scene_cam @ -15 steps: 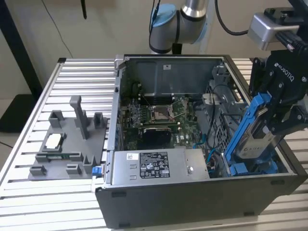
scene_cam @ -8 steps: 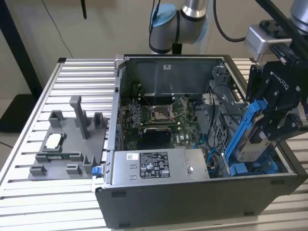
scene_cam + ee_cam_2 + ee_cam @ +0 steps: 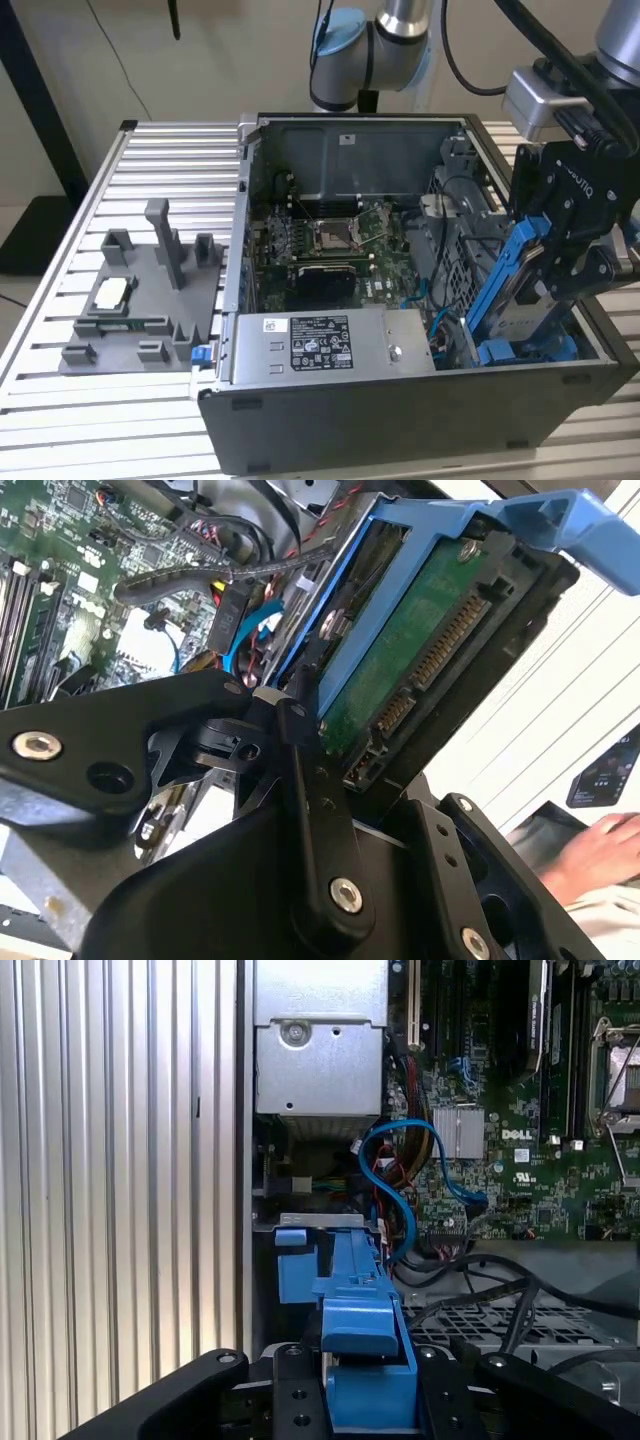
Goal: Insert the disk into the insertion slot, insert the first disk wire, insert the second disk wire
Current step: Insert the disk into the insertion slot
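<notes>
Disk (image 3: 518, 312) clamped by gripper (image 3: 548, 265), tilted above insertion slot (image 3: 530, 350); blue carrier (image 3: 365, 1330), green circuit board (image 3: 400, 660) exposed. White printed label (image 3: 320, 343) affixed to power-supply box (image 3: 400, 335).

light: soft, even; glare: table slats (image 3: 560, 710) washed pale; shadow: case interior (image 3: 350, 165) dim

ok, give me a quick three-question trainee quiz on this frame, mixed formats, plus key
1. True or false: the gripper is shut on the disk.
2. Relative to the insertion slot, the disk is: A) seated flat inside B) held tilted at it C) released beside it.
3. Fill in: in the exterior view, the grey fixture tray sits to that view's ___ of the computer case.
Key: 1 true; 2 B; 3 left.
</notes>
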Available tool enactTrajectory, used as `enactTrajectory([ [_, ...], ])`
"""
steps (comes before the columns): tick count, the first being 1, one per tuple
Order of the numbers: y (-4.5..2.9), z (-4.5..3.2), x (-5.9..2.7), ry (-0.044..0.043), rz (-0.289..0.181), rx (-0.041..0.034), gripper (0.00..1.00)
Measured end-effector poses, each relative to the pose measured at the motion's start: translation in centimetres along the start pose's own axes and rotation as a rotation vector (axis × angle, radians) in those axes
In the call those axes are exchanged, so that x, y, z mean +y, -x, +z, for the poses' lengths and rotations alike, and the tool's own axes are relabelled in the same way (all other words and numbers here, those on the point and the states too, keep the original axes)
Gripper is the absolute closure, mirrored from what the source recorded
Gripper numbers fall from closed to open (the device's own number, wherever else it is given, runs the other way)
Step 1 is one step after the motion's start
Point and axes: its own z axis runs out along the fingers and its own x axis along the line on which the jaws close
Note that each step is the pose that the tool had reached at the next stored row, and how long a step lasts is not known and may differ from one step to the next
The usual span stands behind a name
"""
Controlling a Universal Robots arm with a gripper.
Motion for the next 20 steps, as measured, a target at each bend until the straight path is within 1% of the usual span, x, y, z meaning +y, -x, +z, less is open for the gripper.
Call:
enactTrajectory([
  [7, 0.0, -0.06, 0.0, 0.0, 0.0, -0.0004, 0.66],
  [8, 0.0, -0.12, 0.0, 0.0001, 0.0, -0.0006, 0.59],
  [10, 0.0, -0.35, 0.01, 0.0, 0.0, -0.0007, 0.59],
  [16, 0.05, -0.35, 0.03, -0.0001, 0.0, -0.0019, 0.59],
  [18, 0.04, -0.36, 0.04, -0.0001, 0.0, -0.0018, 0.57],
  [19, 0.03, -0.35, 0.05, -0.0001, 0.0, -0.0019, 0.51],
  [20, 0.03, -0.35, 0.05, -0.0002, 0.0, -0.002, 0.51],
])
